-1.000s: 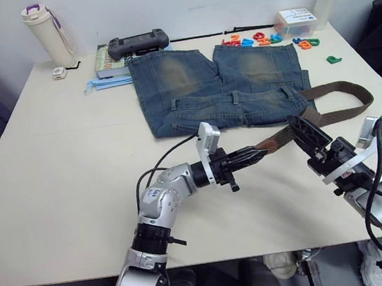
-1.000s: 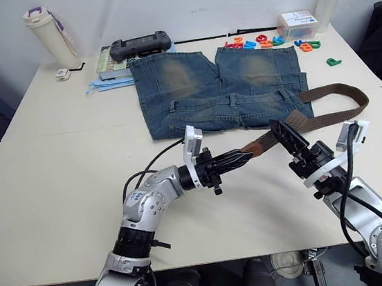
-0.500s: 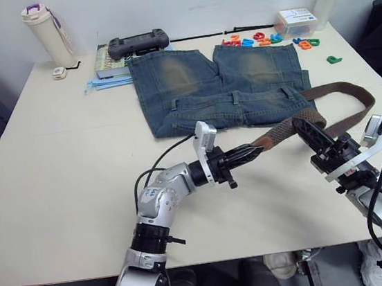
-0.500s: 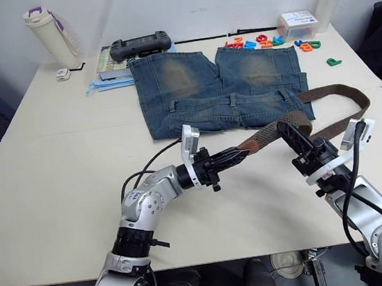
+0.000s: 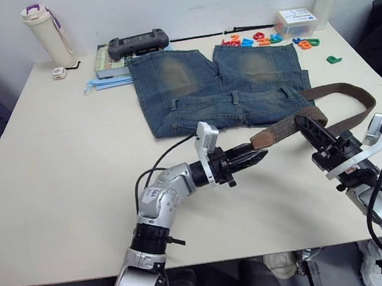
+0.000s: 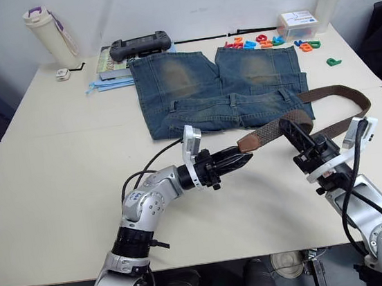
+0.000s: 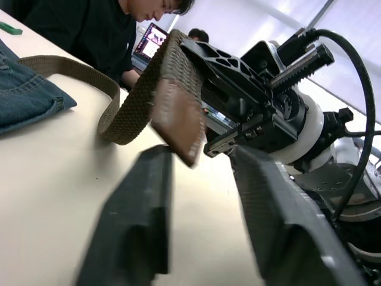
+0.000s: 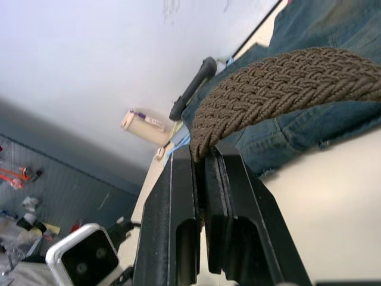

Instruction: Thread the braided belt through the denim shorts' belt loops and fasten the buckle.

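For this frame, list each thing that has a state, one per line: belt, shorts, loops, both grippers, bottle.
braided belt: unthreaded, lifted off the table, tan end free
denim shorts: laid flat, waistband toward the robot
belt loops: empty
right gripper: shut on the braided belt
left gripper: open, just short of the belt's tan end
white bottle: upright, capped

Braided belt (image 6: 273, 130): buckle end not identifiable, perhaps at far end beside denim shorts (image 5: 220, 85). Stretch pinched inside right gripper (image 8: 202, 173) hidden by its fingers. Belt loops (image 5: 233, 98) visibly empty. Left gripper (image 7: 199, 179) fingers blurred, cut off by edge.
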You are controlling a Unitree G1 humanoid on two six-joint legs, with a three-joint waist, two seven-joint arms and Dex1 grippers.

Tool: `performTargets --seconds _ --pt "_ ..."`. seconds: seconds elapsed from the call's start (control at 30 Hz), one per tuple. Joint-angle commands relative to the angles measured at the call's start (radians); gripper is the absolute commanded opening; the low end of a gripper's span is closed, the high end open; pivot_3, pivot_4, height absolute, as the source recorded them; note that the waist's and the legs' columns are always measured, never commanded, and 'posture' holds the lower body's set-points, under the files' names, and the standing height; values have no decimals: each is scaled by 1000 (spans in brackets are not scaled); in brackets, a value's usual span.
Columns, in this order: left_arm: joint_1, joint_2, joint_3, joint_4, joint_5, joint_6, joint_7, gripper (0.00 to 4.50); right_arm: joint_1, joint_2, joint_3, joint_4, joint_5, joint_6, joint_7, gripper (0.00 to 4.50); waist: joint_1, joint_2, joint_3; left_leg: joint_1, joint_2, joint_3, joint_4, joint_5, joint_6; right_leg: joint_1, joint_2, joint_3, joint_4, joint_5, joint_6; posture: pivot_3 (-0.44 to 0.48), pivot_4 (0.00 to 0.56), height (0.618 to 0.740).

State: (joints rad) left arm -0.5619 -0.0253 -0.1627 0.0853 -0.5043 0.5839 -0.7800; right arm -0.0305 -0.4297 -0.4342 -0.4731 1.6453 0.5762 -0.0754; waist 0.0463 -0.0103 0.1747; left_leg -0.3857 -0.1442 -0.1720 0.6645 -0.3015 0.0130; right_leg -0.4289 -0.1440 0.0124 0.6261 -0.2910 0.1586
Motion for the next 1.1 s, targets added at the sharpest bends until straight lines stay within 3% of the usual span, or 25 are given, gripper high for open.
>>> performTargets --seconds 0.03,0.1,0.27,0.4,0.53,0.67,0.77,0.9,1.1 --pt "-11 3 -9 -27 27 -63 4 3754 -13 11 -21 -36 -17 -50 -22 0 0 0 0 0 0 0 0 0 0 0 0 0 0 0 0 0 150 714" --pt "-20 10 3 -16 31 -72 11 4475 -15 14 -27 -28 -29 -64 -35 0 0 0 0 0 0 0 0 0 0 0 0 0 0 0 0 0 150 714" --pt "-69 71 46 68 90 -148 43 4475 -32 13 -52 -19 -49 -110 -84 0 -3 0 0 0 0 0 0 0 0 0 0 0 0 0 0 0 150 714" --pt "-178 113 -7 310 314 -416 157 4475 -43 18 -56 -31 -44 -132 -123 0 1 0 0 0 0 0 0 0 0 0 0 1 0 0 0 0 150 714" --pt "-315 132 -154 624 610 -778 337 4475 -29 35 -54 -51 -62 -149 -159 0 7 0 0 0 0 1 -1 0 0 0 0 1 -1 1 0 0 150 714" --pt "-426 114 -229 863 783 -953 540 4475 -5 63 -50 -84 -73 -165 -178 0 8 0 0 -1 -1 2 -1 0 2 0 0 2 -2 1 2 0 150 714" --pt "-515 101 -299 1003 917 -987 715 4475 21 87 -46 -128 -80 -183 -190 0 4 -1 0 -1 -1 3 -1 0 2 -1 0 3 -2 2 3 0 150 714" --pt "-592 79 -352 1140 1019 -954 857 4475 38 112 -32 -172 -94 -203 -205 0 -3 -1 0 0 -1 7 -1 0 3 -2 1 8 -1 2 4 0 150 714" --pt "-619 74 -326 1229 1028 -876 872 4475 62 126 -13 -213 -110 -220 -219 0 -11 -1 0 0 -1 9 -1 0 4 -3 1 11 0 3 5 0 150 714"
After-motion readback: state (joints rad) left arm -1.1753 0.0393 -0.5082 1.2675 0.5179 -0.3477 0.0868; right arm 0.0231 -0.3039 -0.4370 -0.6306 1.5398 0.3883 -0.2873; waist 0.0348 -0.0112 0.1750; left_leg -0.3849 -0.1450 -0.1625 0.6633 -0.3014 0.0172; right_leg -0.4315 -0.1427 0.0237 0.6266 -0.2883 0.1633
